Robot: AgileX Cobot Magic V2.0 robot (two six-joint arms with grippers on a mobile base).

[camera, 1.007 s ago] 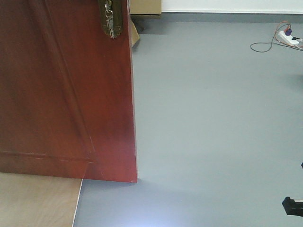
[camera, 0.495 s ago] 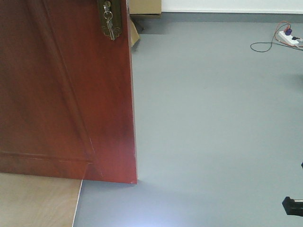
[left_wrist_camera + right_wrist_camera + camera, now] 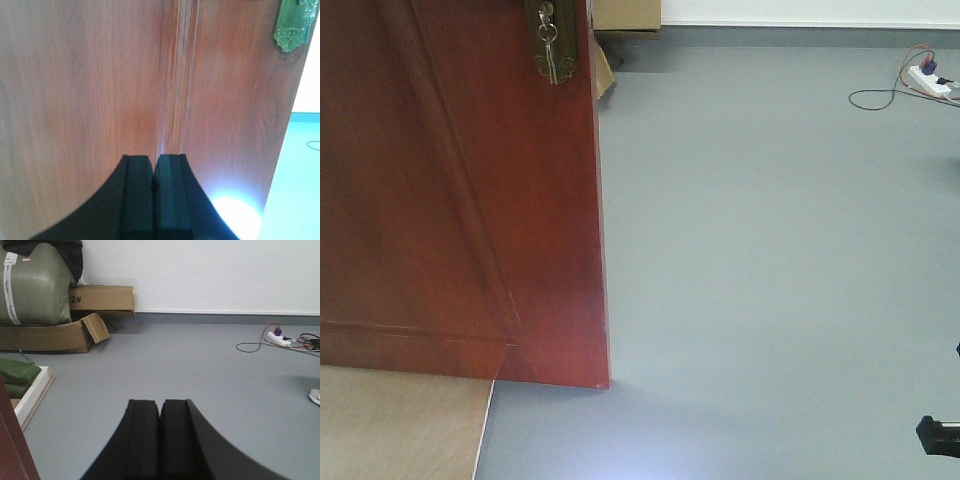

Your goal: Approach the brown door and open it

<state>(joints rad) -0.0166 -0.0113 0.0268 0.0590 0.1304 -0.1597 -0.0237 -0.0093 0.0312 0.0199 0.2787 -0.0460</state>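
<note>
The brown door fills the left of the front view, its free edge running down to the grey floor. A brass lock plate with keys sits near its top edge. In the left wrist view the door's face fills almost the whole frame, with the lock plate at top right. My left gripper is shut, empty, and points straight at the panel moulding from very close. My right gripper is shut and empty over open floor. The door's edge shows at its lower left.
Cardboard boxes and a green bale stand against the far wall beyond the door. A white frame beam lies left. A power strip with cables and a shoe are right. A light wooden panel lies under the door.
The lock plate and keys shifted very slightly left in the front view a second ago. Since then only the hanging keys have visibly moved, swinging slightly left.
</note>
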